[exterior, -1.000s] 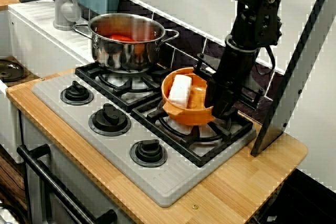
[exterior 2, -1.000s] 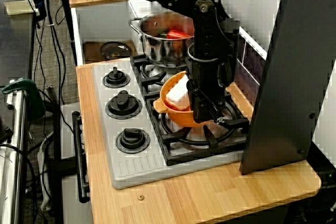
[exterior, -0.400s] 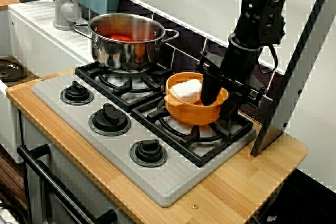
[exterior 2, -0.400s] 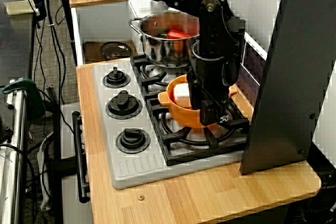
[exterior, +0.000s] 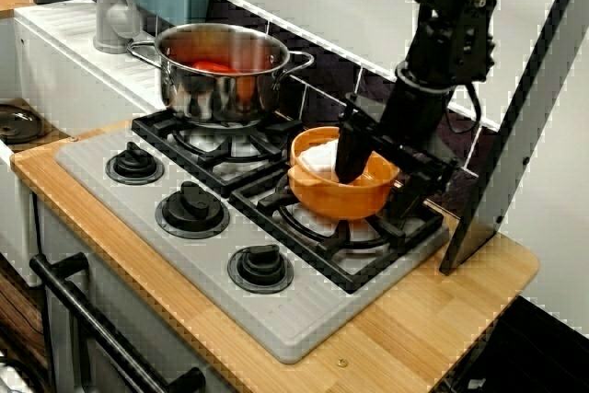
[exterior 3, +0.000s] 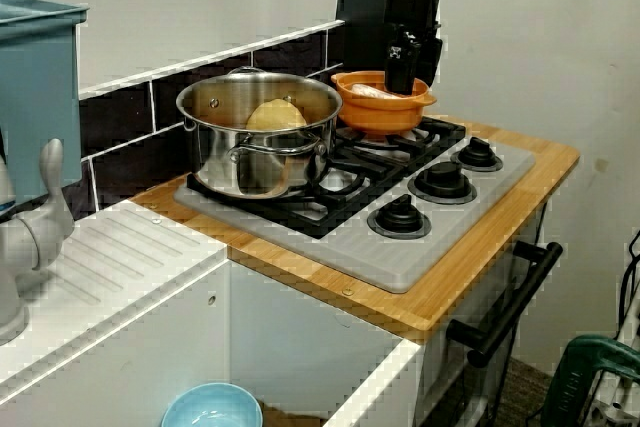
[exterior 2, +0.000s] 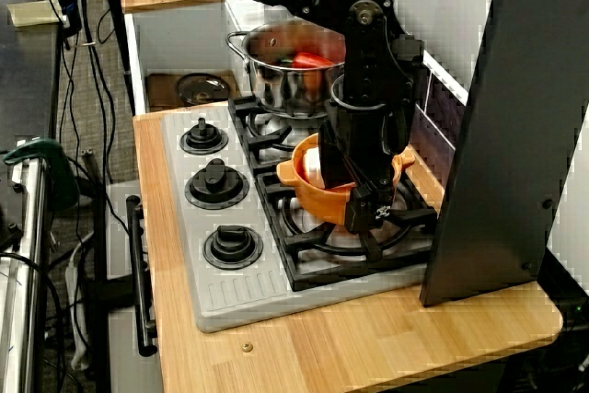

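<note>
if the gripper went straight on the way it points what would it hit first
Most likely the orange bowl: the gripper straddles its rim, one of the fingers inside by the white block, so the rim comes first. Depth is unclear.

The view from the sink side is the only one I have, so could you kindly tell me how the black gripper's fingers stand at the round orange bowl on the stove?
Observer: In the view from the stove's front, the black gripper straddles the wall of the round orange bowl. One finger is inside it, the other is outside, and the jaws stand apart.
Operator: Thank you. What lies in the bowl?
Observer: A white rectangular block lies there, beside the inner finger.
Operator: And what does the pot hold?
Observer: In the view from the counter's end, a red item lies inside the shiny steel pot. I cannot tell what it is.
</note>
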